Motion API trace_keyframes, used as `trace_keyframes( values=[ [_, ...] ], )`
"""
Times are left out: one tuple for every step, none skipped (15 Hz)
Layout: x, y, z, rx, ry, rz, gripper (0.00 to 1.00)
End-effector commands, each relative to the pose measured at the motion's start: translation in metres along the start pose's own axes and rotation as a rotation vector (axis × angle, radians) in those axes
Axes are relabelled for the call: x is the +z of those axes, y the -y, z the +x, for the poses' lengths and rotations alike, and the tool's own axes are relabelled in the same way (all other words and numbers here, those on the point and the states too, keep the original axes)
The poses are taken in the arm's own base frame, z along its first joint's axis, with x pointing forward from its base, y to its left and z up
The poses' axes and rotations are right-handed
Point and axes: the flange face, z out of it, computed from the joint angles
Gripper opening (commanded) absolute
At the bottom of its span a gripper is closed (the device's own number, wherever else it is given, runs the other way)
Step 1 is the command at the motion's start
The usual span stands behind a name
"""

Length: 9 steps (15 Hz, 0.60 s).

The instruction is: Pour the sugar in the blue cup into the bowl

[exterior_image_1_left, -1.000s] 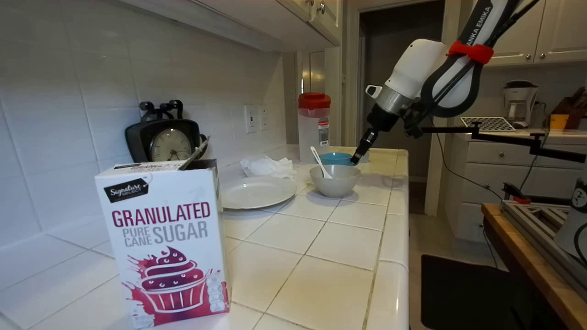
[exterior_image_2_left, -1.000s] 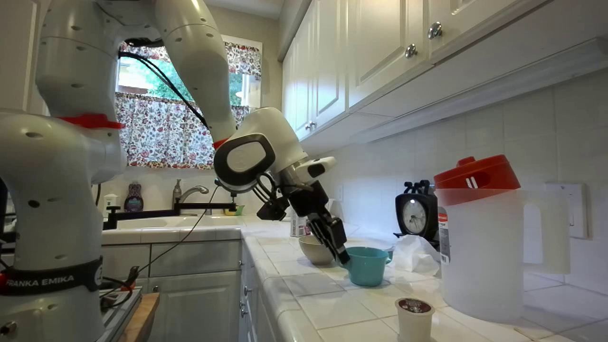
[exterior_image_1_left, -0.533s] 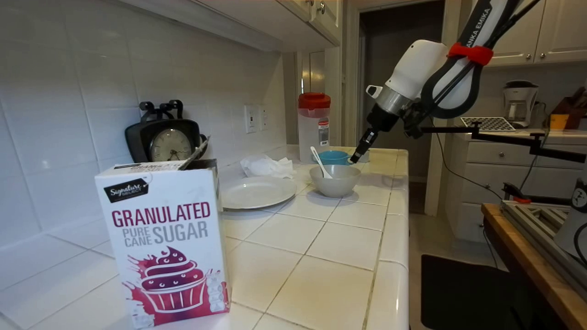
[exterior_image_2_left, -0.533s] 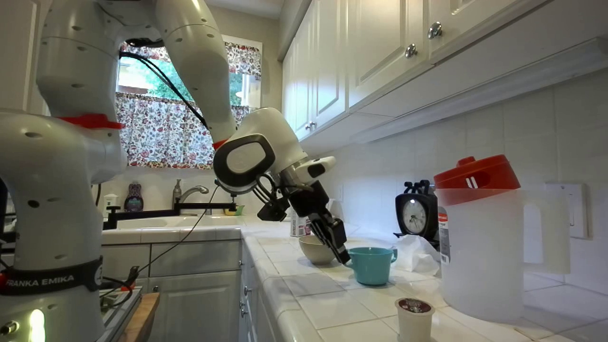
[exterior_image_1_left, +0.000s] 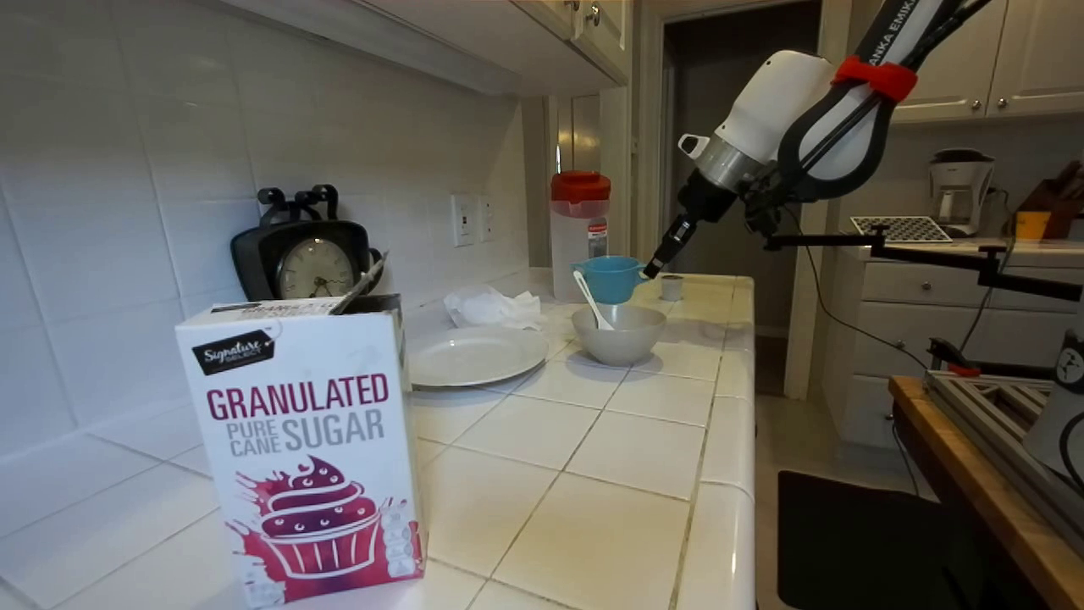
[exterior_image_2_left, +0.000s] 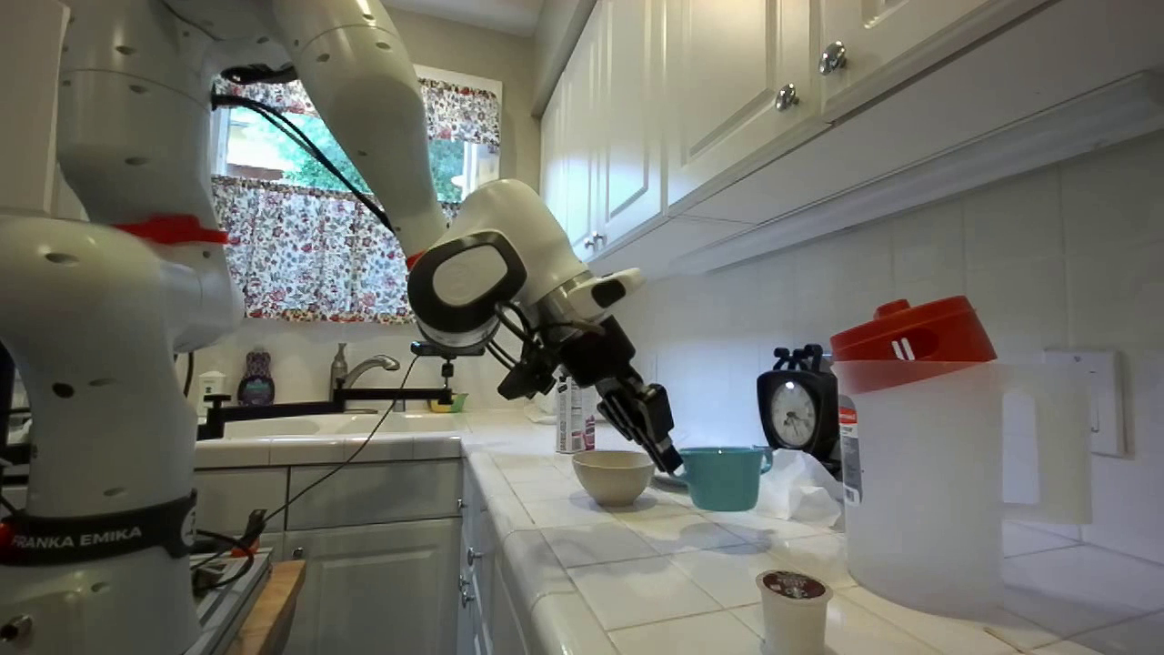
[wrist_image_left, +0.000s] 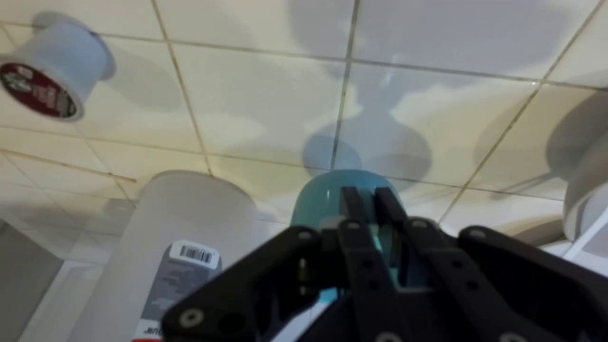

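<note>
Having been raised off the white-tiled surface (exterior_image_2_left: 629, 589), the round turquoise plastic-looking cup (exterior_image_2_left: 724, 482) is pinched by the black tool (exterior_image_2_left: 672, 461) right of frame centre, so pouring into the round off-white bowl (exterior_image_2_left: 612, 482) can presumably follow.

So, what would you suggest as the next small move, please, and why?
I'd probably raise the blue cup a little higher, keeping it level. The gripper holds it by a handle, clear of the counter but not yet over the bowl, and the spoon sticks up past the bowl's rim, so more height should help it clear rim and spoon.
</note>
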Motion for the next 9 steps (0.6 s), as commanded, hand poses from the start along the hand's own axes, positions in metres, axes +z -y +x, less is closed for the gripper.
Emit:
trace_keyframes(
  values=[
    [-0.025, -0.008, 0.010, -0.072, 0.011, -0.019, 0.03],
    [-0.031, -0.008, 0.013, -0.089, 0.018, -0.026, 0.03],
    [-0.036, -0.007, 0.016, -0.107, 0.031, -0.038, 0.03],
    [-0.042, -0.001, 0.018, -0.136, 0.048, -0.049, 0.03],
    [-0.048, 0.007, 0.020, -0.169, 0.062, -0.061, 0.03],
    [-0.053, 0.019, 0.024, -0.208, 0.072, -0.072, 0.03],
    [-0.056, 0.032, 0.029, -0.245, 0.076, -0.078, 0.03],
    [-0.062, 0.046, 0.033, -0.281, 0.076, -0.089, 0.03],
    [-0.067, 0.059, 0.037, -0.307, 0.080, -0.102, 0.03]
  ],
)
